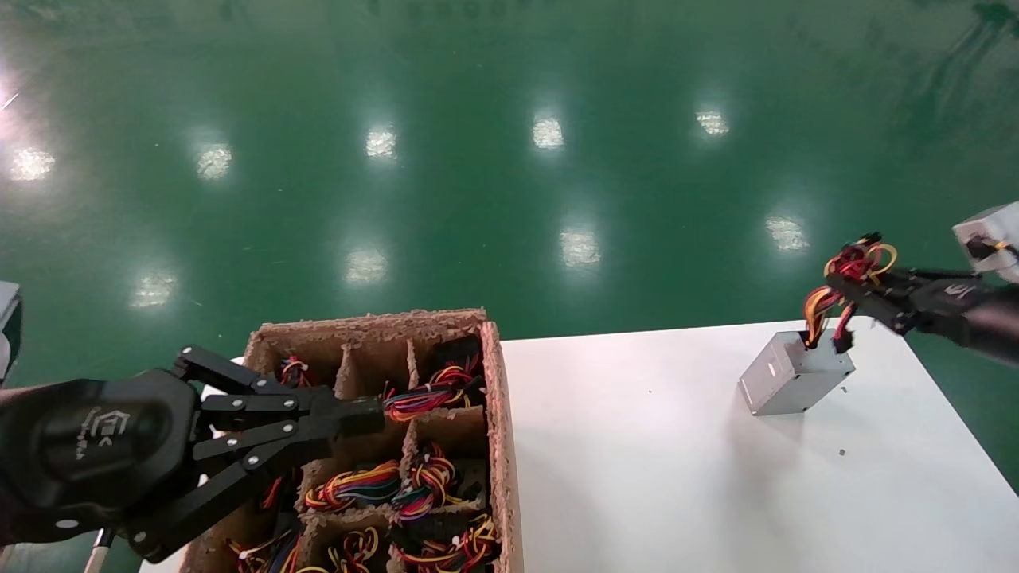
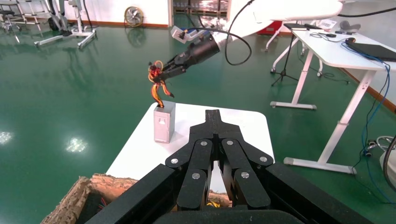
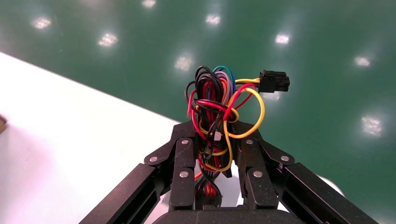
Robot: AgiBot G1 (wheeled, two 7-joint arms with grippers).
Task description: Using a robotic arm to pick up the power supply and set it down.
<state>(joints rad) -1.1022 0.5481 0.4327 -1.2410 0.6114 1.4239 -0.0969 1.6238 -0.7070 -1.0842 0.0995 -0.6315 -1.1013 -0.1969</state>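
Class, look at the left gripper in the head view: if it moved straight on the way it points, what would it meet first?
Probably the wire bundle in a compartment of the cardboard box, just ahead of the left gripper. Its height above the box is unclear, so it might pass over.

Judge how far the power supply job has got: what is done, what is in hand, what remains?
Done: the right gripper is shut on the wire bundle of the power supply. In hand: the box sits tilted on the white table. Left: letting go. The left gripper hangs shut over the cardboard crate.
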